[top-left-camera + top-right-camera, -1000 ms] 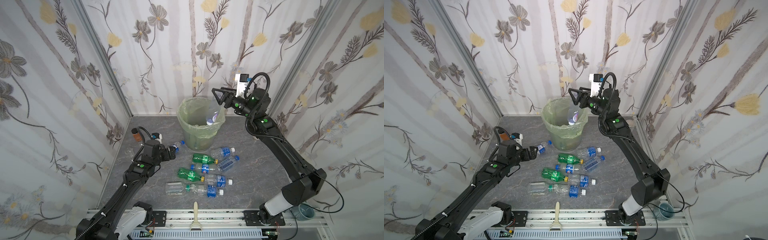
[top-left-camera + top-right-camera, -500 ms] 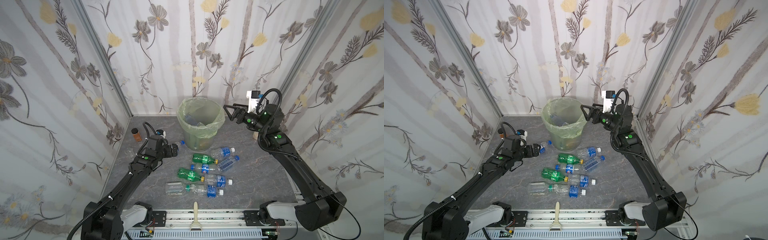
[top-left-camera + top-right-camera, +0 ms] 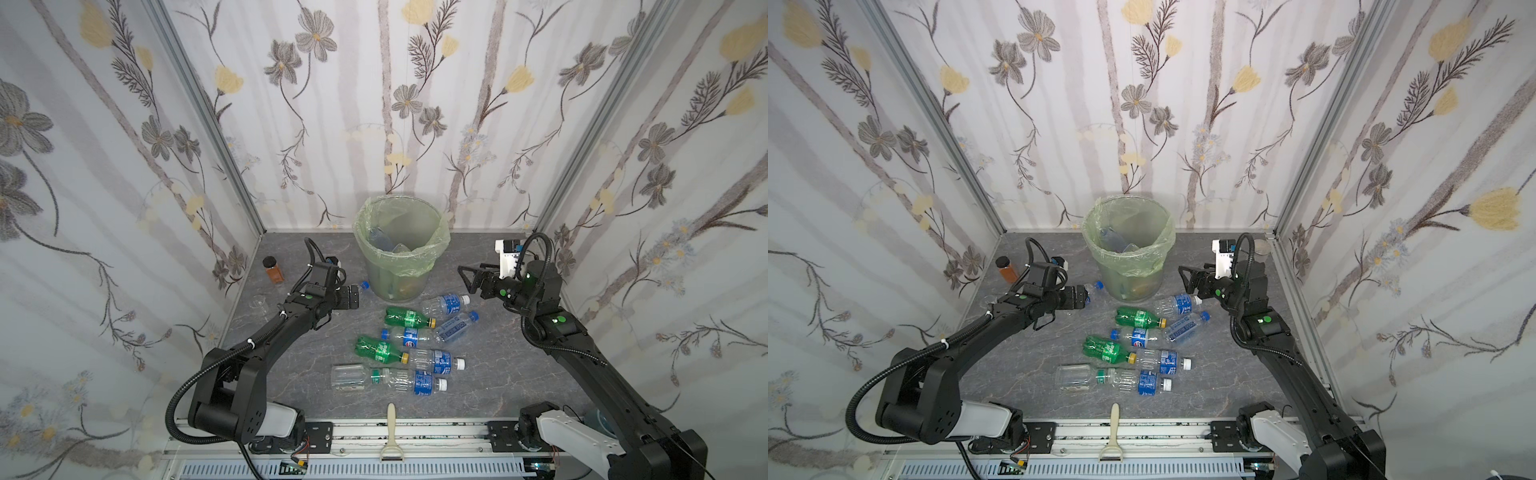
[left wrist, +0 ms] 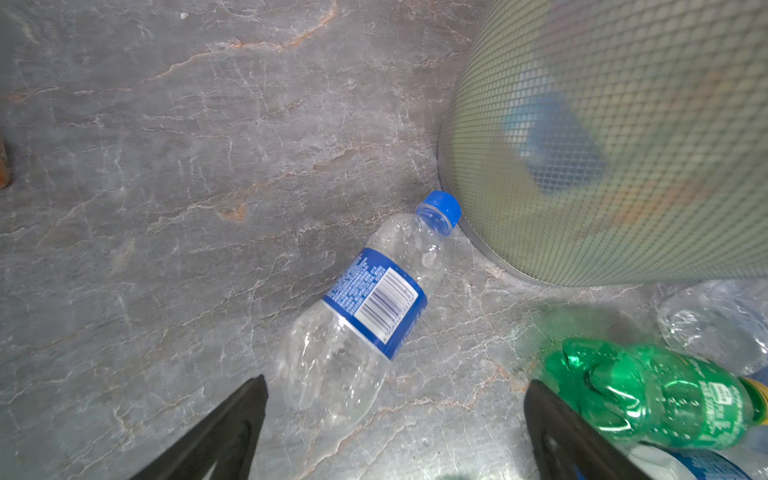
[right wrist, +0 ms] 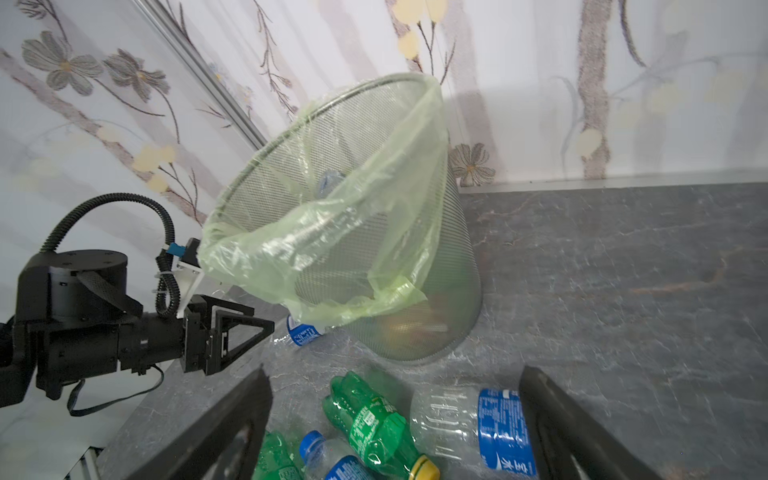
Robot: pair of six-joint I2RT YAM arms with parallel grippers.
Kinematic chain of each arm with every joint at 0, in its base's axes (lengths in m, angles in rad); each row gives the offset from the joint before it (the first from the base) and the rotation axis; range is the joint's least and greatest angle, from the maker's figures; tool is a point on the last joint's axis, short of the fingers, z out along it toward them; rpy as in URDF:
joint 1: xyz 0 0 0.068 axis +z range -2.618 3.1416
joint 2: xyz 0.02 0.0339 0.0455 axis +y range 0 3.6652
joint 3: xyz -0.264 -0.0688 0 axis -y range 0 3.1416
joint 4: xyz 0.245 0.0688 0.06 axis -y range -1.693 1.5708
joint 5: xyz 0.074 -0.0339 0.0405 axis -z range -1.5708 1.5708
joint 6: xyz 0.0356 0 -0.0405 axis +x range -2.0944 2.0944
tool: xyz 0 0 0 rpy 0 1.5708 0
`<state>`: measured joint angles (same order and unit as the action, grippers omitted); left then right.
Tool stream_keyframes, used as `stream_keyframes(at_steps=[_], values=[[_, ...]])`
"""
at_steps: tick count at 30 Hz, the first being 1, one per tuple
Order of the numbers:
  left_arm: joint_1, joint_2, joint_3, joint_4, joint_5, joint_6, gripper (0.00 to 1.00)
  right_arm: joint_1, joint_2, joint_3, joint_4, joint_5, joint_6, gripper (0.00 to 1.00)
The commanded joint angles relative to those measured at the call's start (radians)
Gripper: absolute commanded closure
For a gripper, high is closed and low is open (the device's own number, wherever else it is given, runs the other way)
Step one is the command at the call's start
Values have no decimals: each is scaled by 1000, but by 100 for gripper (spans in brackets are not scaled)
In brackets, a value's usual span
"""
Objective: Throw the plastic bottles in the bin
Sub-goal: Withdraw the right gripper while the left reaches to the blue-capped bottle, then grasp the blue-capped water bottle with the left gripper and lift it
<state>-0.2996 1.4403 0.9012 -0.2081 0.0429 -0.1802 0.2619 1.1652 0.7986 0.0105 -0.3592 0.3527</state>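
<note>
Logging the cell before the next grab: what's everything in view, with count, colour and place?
bin: one, grey-green mesh, pale green bag, back centre.
bottles in bin: at least two, clear; others unclear.
clear bottles: seven, mostly blue-labelled, lying before bin.
green bottles: two, yellow caps, among those.
amber jar: one, black lid, upright, back left.
beige-handled tool: one, front rail.
left gripper: one, black, open, at blue-capped bottle beside bin.
right gripper: one, black, open, empty, right of bin.

Amber-brown jar [image 3: 273, 271], black lid, upright, left of centre in both top views. Small clear glass [image 3: 258, 302] just below it. Cream-handled tool [image 3: 391, 419] at bottom centre. Grey marbled counter [image 3: 498, 374]; floral-papered walls [image 3: 374, 104].
</note>
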Motion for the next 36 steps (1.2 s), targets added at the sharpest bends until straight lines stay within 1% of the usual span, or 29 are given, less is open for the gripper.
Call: stream_keyframes(at_steps=[1, 3, 6, 10, 13, 16, 27, 32, 36], values=[[8, 67, 40, 49, -2, 37, 4, -7, -34, -69, 24, 23, -22, 6], [11, 123, 67, 60, -22, 32, 4, -9, -47, -98, 24, 23, -20, 6], [12, 198, 105, 70, -8, 33, 5, -12, -56, -115, 23, 36, -20, 6], [13, 266, 128, 76, 21, 27, 10, -13, -62, -118, 17, 41, -21, 6], [13, 291, 122, 79, 9, 14, 15, -15, -64, -121, 19, 49, -21, 6], [12, 302, 99, 85, -3, -12, 19, -16, -66, -120, 15, 64, -11, 6], [10, 311, 27, 117, -3, -59, 28, -15, -66, -121, 15, 69, -5, 6], [10, 275, -9, 129, -14, -76, 35, -16, -60, -121, 18, 68, -1, 7], [10, 207, -44, 134, -22, -85, 37, -15, -58, -122, 19, 69, 0, 7]])
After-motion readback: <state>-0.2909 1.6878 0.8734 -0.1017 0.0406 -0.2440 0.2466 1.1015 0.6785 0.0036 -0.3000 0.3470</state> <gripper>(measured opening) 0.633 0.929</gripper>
